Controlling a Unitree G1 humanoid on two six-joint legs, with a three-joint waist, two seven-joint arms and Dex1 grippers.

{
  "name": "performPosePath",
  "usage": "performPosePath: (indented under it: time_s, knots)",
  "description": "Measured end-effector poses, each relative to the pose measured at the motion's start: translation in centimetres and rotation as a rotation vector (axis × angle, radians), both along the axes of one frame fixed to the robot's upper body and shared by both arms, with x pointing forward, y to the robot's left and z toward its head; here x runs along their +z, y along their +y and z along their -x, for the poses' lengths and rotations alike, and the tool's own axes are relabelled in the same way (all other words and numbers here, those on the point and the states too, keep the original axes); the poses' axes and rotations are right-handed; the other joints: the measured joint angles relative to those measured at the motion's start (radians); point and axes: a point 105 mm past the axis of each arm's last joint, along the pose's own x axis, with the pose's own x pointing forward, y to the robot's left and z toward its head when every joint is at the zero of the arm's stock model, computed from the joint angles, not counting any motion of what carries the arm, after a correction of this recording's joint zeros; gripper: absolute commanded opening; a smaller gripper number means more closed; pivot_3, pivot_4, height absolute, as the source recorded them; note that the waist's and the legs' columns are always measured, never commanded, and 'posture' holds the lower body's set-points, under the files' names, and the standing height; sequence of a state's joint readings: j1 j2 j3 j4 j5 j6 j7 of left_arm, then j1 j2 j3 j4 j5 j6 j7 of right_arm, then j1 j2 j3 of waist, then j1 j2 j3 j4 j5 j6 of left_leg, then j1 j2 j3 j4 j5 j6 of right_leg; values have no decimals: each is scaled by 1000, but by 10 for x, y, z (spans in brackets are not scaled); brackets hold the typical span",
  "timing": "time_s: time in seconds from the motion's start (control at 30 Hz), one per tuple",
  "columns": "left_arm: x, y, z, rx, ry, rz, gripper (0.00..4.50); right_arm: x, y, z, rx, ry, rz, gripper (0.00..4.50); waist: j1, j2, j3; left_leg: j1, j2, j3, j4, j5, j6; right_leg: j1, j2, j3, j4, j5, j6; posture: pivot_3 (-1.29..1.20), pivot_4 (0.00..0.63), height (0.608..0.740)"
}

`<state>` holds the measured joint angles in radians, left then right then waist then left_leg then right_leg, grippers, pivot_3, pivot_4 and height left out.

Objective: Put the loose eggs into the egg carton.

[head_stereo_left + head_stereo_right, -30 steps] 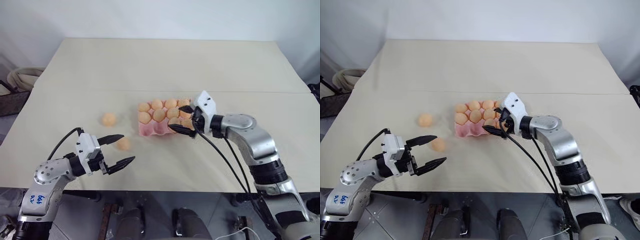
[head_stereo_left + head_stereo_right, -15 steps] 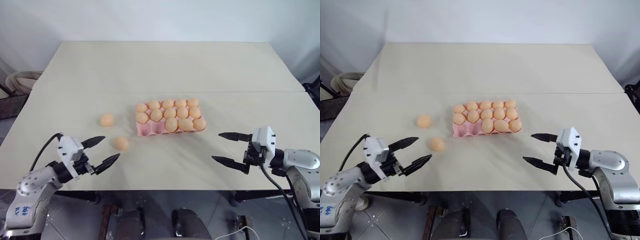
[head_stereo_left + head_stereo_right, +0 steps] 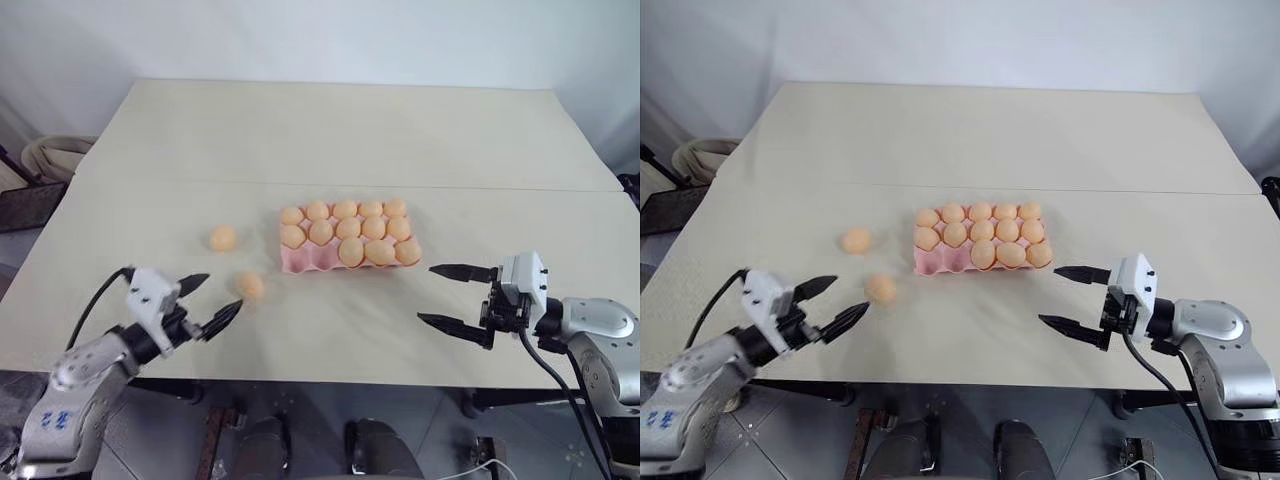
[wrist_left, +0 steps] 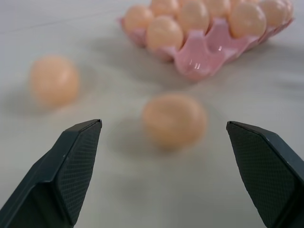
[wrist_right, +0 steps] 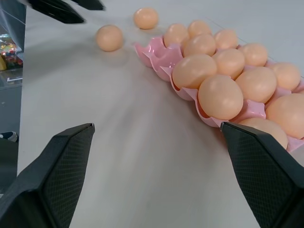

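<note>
- Pink moulded egg carton [image 3: 312,259] lies flat near the middle of the pale table [image 3: 330,130], its long side running left to right and turned slightly.
- Eggs in the carton [image 3: 349,228]: thirteen pale-orange eggs sit in the cups. The two cups at the near-left corner show bare pink.
- Loose egg, far one [image 3: 223,238]: rests on the table to the left of the carton, apart from it.
- Loose egg, near one [image 3: 250,285]: rests on the table in front of the carton's left end, closer to the robot than the far one. The two loose eggs do not touch each other or the carton.
- Left gripper [image 3: 203,302]: sits low over the table's near-left area, pointing toward the near loose egg. Its two black fingers are spread wide and hold nothing. In the left wrist view the near egg [image 4: 174,120] lies ahead between the finger lines, apart from both fingers [image 4: 71,168].
- Right gripper [image 3: 452,297]: sits low over the table's near-right area, to the right of and in front of the carton, pointing left. Its fingers are spread wide and hold nothing. No contact with the carton is visible; in the right wrist view the carton's near edge [image 5: 164,66] runs just beside one finger [image 5: 263,168].
- Beige coiled object [image 3: 55,155]: lies off the table's left edge.
</note>
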<state>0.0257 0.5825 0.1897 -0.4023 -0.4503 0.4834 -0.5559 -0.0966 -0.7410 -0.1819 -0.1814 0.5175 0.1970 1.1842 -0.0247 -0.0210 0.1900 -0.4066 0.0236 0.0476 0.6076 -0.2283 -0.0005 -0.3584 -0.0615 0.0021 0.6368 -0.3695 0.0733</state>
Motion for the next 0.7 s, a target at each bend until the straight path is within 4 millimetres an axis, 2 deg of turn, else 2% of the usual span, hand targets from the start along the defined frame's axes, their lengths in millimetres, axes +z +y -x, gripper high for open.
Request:
performPosePath:
  time_s: [0.13,0.3,0.4,0.53,0.6,0.7]
  knots:
    - [-2,-22,-11,-38,5,-34,4500,-1,-2,7,-2,2,-3,4453,-3,0,0,0,1,1,0,1,2,0,2,0,0,0,1,0,150,740]
    - [-11,-15,-27,22,26,-122,4500,2,-5,11,-29,-5,3,4453,-5,0,0,1,2,1,2,1,1,0,3,1,4,0,1,0,150,740]
    - [-20,-14,-29,35,59,-136,3929,4,-6,12,-42,-16,3,4500,-2,0,0,1,2,1,4,1,1,0,3,1,6,0,1,0,150,740]
    - [-27,-19,-32,16,79,-147,2666,5,-5,11,-55,-16,-1,4500,-1,0,0,1,2,1,4,1,-2,0,2,1,7,0,1,0,150,740]
    - [-26,-22,-33,13,71,-136,2473,6,-5,11,-59,-15,-7,4500,-1,0,0,1,2,1,4,1,-1,0,2,1,6,0,1,0,150,740]
    - [-20,-20,-34,6,43,-118,2472,6,-5,10,-63,-14,-10,4500,-1,0,0,1,2,1,4,2,0,0,2,1,6,0,1,0,150,740]
